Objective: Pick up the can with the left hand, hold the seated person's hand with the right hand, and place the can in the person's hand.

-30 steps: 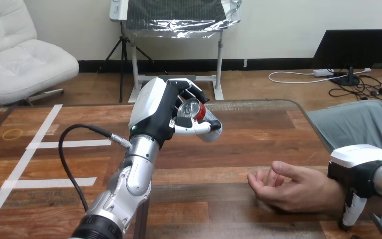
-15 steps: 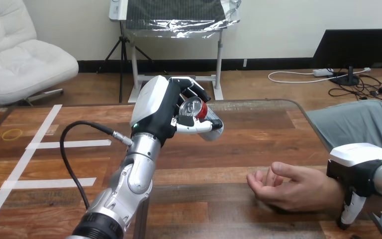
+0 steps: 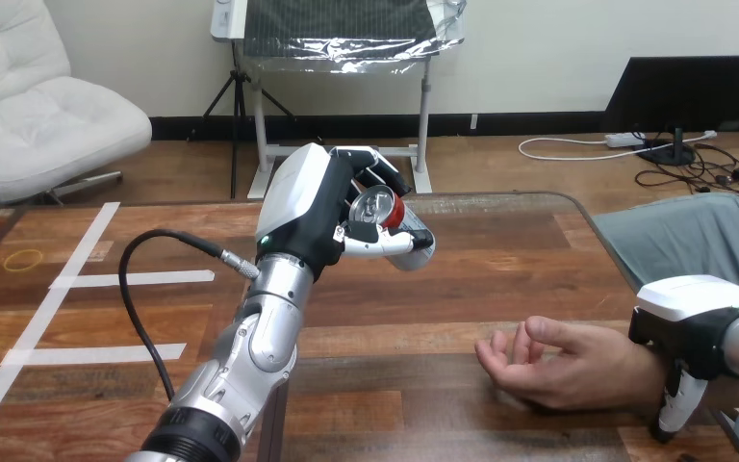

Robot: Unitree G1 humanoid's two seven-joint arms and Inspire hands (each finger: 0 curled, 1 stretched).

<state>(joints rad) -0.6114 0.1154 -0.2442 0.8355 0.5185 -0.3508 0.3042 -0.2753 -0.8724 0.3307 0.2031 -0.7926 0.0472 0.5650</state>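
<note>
My left hand [image 3: 298,207] is raised over the middle of the wooden table [image 3: 500,260], fingers and thumb curled round a red can [image 3: 377,207]. The can's silver top faces me and it hangs clear of the table. The person's hand [image 3: 558,366] rests palm up on the table at the lower right, fingers loosely curled and empty. My right hand [image 3: 685,313] sits over the person's wrist, its white shell on top and its thumb curled down the near side of the wrist. The can is well up and to the left of the person's palm.
White tape lines [image 3: 67,279] cross the table's left part, with a yellow rubber band [image 3: 24,258] lying beside them. A black cable [image 3: 135,298] loops out from my left forearm. The table's right edge runs just beyond the person's forearm.
My left hand has drifted slightly to the right with the can. The person's hand and my right hand have stayed almost still.
</note>
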